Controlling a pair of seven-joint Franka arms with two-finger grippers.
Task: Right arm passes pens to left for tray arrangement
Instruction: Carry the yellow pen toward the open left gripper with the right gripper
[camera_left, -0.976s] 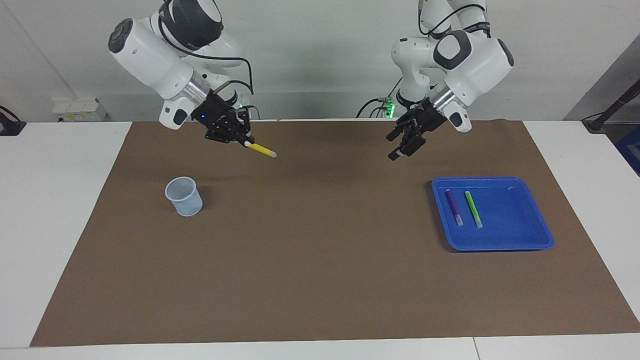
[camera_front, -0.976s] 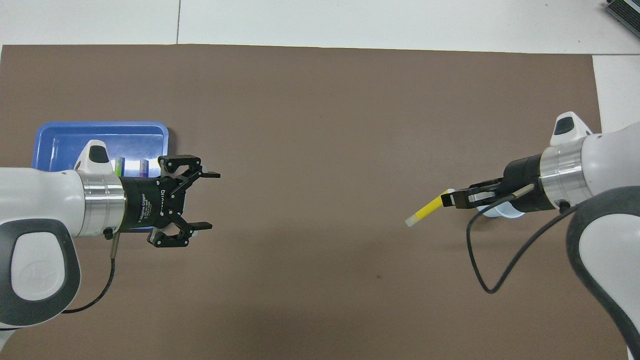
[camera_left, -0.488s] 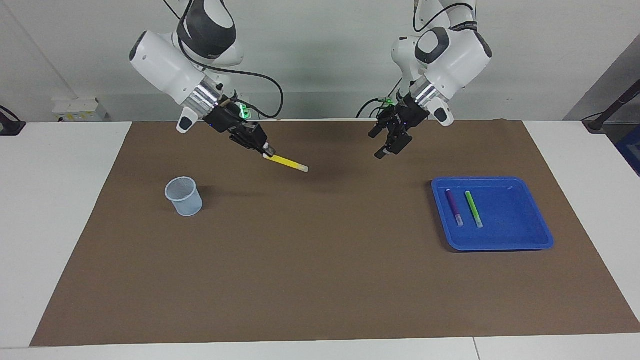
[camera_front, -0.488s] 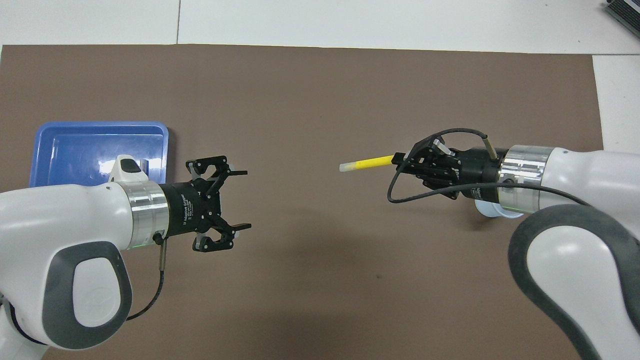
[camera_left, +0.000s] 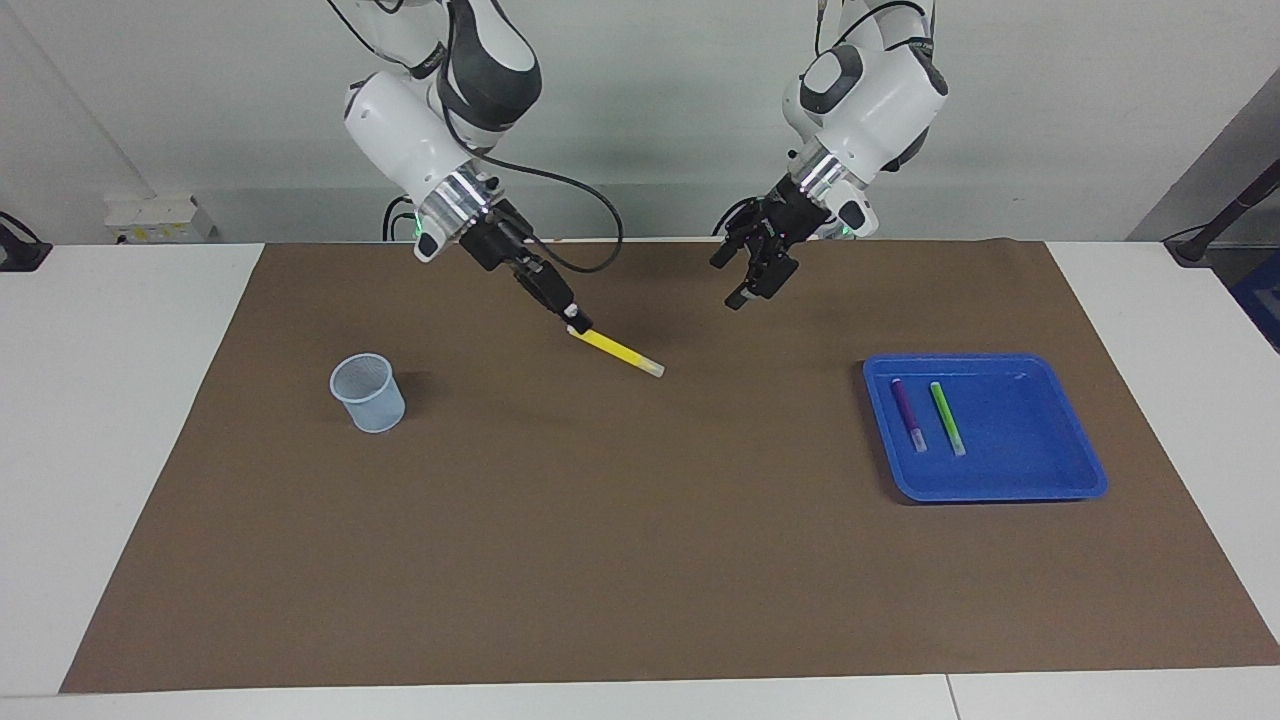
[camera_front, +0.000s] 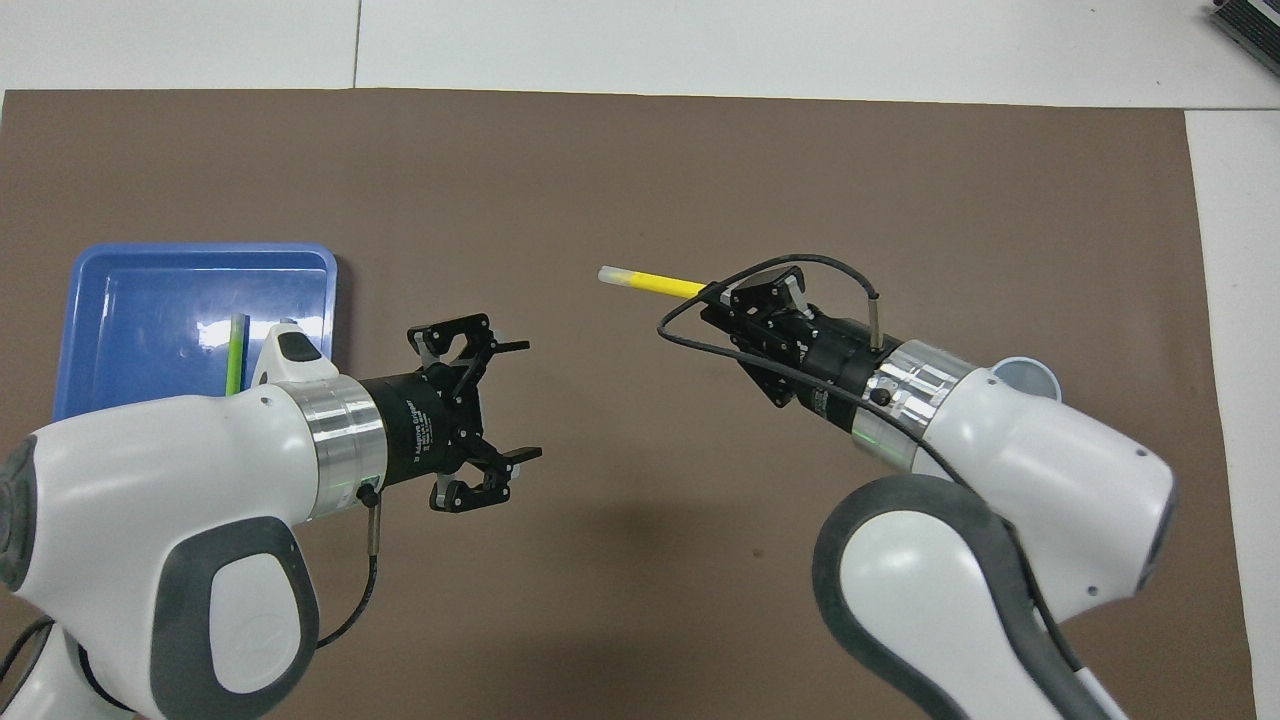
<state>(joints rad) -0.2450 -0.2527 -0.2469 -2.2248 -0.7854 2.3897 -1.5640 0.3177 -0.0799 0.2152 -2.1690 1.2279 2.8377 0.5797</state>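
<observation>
two pens in tray at left arm's end, cup at right arm's end

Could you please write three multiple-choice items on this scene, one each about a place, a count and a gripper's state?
1. Where is the yellow pen? A in the tray, B in the right gripper, C in the cup.
2. How many pens lie in the tray? A one, B two, C three.
3. The left gripper is: A open, B shut on a pen, C out of view.

B: the right gripper clamps its end above the mat.
B: only the purple pen and green pen.
A: fingers spread, nothing between them.
</observation>
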